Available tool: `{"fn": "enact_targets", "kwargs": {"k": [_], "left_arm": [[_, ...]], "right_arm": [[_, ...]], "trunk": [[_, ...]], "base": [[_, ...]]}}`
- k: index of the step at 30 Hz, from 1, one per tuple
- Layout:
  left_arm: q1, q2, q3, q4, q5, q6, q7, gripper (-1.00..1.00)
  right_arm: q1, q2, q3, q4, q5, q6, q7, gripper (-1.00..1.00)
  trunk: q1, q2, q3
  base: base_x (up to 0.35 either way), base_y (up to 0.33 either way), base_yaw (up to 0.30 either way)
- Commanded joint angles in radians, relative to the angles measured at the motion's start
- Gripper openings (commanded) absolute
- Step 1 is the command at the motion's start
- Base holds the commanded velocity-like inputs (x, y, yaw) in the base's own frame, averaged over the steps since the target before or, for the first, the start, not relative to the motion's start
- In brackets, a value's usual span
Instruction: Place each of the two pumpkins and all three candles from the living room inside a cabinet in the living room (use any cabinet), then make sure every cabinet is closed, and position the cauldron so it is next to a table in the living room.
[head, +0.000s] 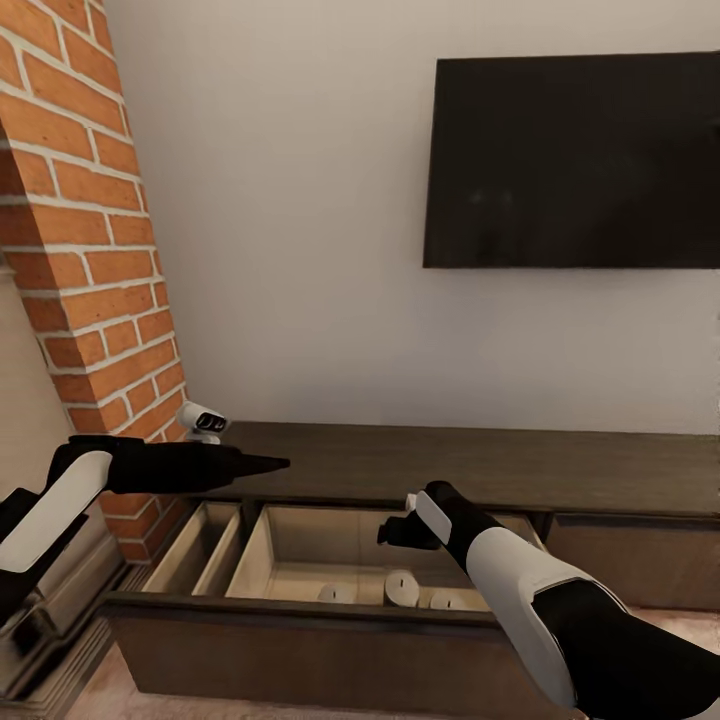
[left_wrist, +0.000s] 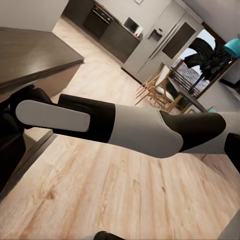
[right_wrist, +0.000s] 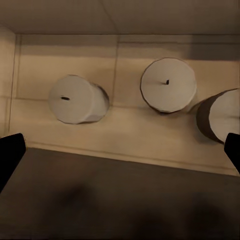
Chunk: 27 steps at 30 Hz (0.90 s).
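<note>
The right hand (head: 396, 531) hung wide open and empty above the cabinet's (head: 480, 465) open drawer (head: 300, 600). Just below it three candles (right_wrist: 77, 99) stood on the drawer floor. The left hand (head: 265, 463) pointed over the cabinet top; whether it was open or closed I cannot tell.

third candle (right_wrist: 220, 114): cut by frame edge | drawer front (head: 300, 610): hides the candles' bases
</note>
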Motion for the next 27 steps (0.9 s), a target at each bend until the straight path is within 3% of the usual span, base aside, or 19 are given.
{"fn": "enact_targets", "kwargs": {"k": [1,8,12,15,18,20,27], "left_arm": [[-0.001,0.0,-0.002,0.0,0.0,0.003,-0.003,1.0],[-0.001,0.0,-0.003,0.0,0.0,0.003,-0.003,1.0],[-0.001,0.0,-0.003,0.0,-0.001,0.003,-0.003,1.0],[-0.001,0.001,-0.003,0.0,-0.001,0.003,-0.003,1.0],[-0.001,0.001,-0.003,0.0,-0.002,0.003,-0.003,1.0],[-0.001,0.001,-0.003,0.0,-0.002,0.003,-0.003,1.0],[-0.001,0.001,-0.004,0.0,-0.002,0.003,-0.003,1.0]], "right_arm": [[0.0,0.0,0.005,-0.002,-0.01,0.001,-0.002,1.0],[0.0,0.0,0.005,-0.023,-0.009,-0.01,0.014,1.0],[0.016,0.0,0.005,-0.164,-0.009,-0.008,0.025,1.0],[0.083,0.0,0.006,-0.332,-0.01,0.005,0.028,1.0],[0.156,0.0,0.006,-0.495,-0.011,0.088,0.033,1.0],[0.175,0.0,0.006,-0.54,-0.01,0.137,0.051,1.0],[0.192,0.0,0.006,-0.582,-0.009,0.184,0.118,1.0]], "trunk": [[-0.001,0.0,0.003],[-0.004,0.001,0.03],[-0.006,0.002,0.045],[-0.007,0.003,0.057],[-0.008,0.004,0.069],[-0.009,0.004,0.076],[-0.036,0.053,0.098]], "base": [[-0.045,0.0,0.0],[-0.016,0.0,0.0],[-0.002,0.0,0.0],[0.0,0.0,0.0],[0.0,0.0,0.0],[-0.032,0.0,0.0],[-0.238,0.0,0.0]]}}
